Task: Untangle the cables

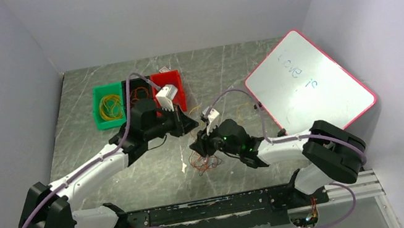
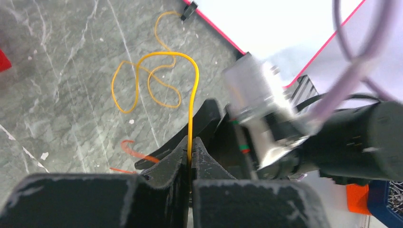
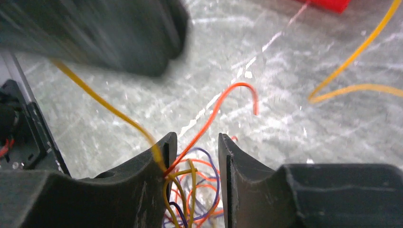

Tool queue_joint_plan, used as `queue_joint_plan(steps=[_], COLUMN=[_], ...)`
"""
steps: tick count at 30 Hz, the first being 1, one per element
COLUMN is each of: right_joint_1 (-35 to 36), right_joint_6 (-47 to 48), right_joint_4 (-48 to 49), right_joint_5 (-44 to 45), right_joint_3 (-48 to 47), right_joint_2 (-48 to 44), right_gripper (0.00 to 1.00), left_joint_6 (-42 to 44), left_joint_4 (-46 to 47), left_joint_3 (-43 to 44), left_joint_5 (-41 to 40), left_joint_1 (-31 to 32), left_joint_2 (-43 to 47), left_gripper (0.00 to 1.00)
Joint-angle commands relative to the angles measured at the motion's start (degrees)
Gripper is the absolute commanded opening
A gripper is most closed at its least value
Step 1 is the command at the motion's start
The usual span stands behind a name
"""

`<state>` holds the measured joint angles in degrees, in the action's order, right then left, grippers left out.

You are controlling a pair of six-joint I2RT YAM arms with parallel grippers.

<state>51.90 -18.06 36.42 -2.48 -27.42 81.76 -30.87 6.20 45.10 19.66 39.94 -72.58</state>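
Note:
A tangle of thin orange, yellow and purple cables [image 1: 206,162] lies on the table in front of the arms. My left gripper [image 1: 186,124] [image 2: 191,144] is shut on one yellow cable [image 2: 192,95], which arches up from the jaws and down to a loose yellow loop [image 2: 142,83] on the table. My right gripper [image 1: 202,145] [image 3: 196,148] hovers over the tangle [image 3: 202,190], its jaws apart with several strands between them. A taut yellow strand [image 3: 104,104] and an orange cable [image 3: 228,95] rest against the right gripper's left finger [image 3: 152,171].
Green [image 1: 107,107], black [image 1: 136,93] and red [image 1: 178,90] bins stand at the back left; the green one holds yellow loops. A red-edged whiteboard [image 1: 307,86] leans at the right. The two wrists are close together, the left gripper [image 3: 119,33] blurred just above the right.

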Motion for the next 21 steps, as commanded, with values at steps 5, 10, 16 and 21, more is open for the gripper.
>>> queue_joint_plan(steps=[5,10,16,21], right_joint_1=[1.27,1.36,1.7,1.74], right_joint_6=[-3.4,-5.09,-5.96,-6.81], right_joint_4=[5.59,7.14,7.95,8.36], right_joint_5=[3.49,3.82,3.97,4.21], right_joint_3=[7.48,10.51,12.24,13.65], right_joint_2=[1.03,0.93,1.25,1.24], right_gripper=[0.37,0.33,0.19,0.06], left_joint_6=[3.7,6.57,8.32,9.24], left_joint_4=[-9.51,-15.78,-18.8,-20.81], left_joint_3=[13.05,20.36,24.75,28.33], left_joint_5=[-1.96,-3.74,-3.63,-3.27], left_joint_1=[-2.04,-3.78,-5.49,-6.69], left_joint_2=[5.03,5.93,5.87,5.03], left_gripper=[0.07,0.07,0.07,0.07])
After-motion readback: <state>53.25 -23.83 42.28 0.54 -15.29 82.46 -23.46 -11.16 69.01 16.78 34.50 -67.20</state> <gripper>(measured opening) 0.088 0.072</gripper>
